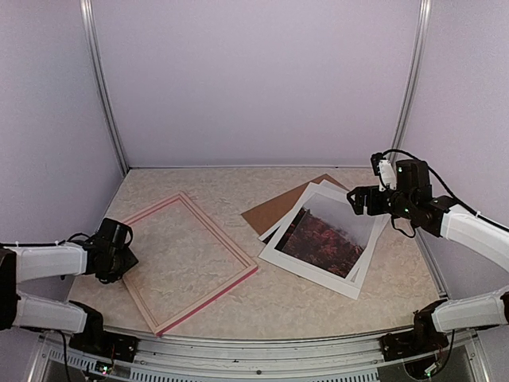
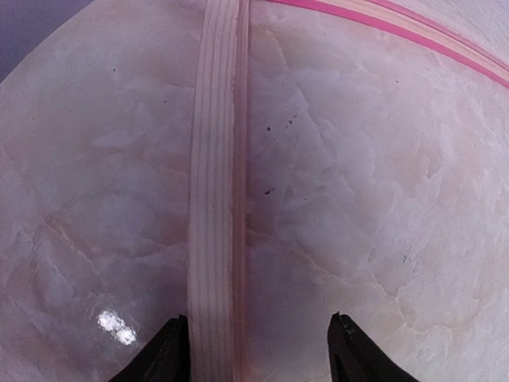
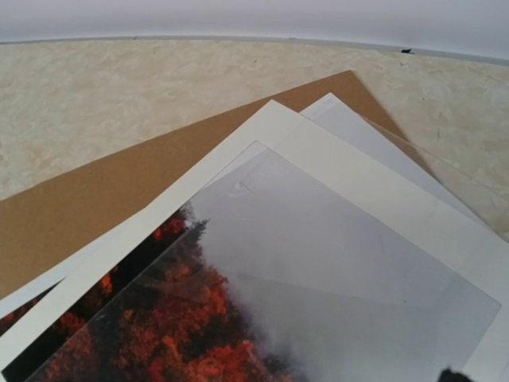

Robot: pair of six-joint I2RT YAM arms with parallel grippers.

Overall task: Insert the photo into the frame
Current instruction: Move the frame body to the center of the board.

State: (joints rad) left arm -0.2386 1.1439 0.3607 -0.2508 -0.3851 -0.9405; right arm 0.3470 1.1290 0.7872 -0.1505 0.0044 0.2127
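Note:
The frame lies flat at the left-centre of the table, pale wood back up with pink-red edges. My left gripper is at its left side, low over the table. In the left wrist view the gripper is open, and a frame rail runs between the fingers, close to the left fingertip. The photo lies face up at the right-centre, on other sheets. My right gripper hovers over its far right corner, holding nothing. In the right wrist view the photo fills only the lower part and only one dark fingertip shows.
A brown backing board lies under the photo stack and sticks out to the left and back; it also shows in the right wrist view. White sheets and a clear pane fan out around the photo. Walls close the back and sides.

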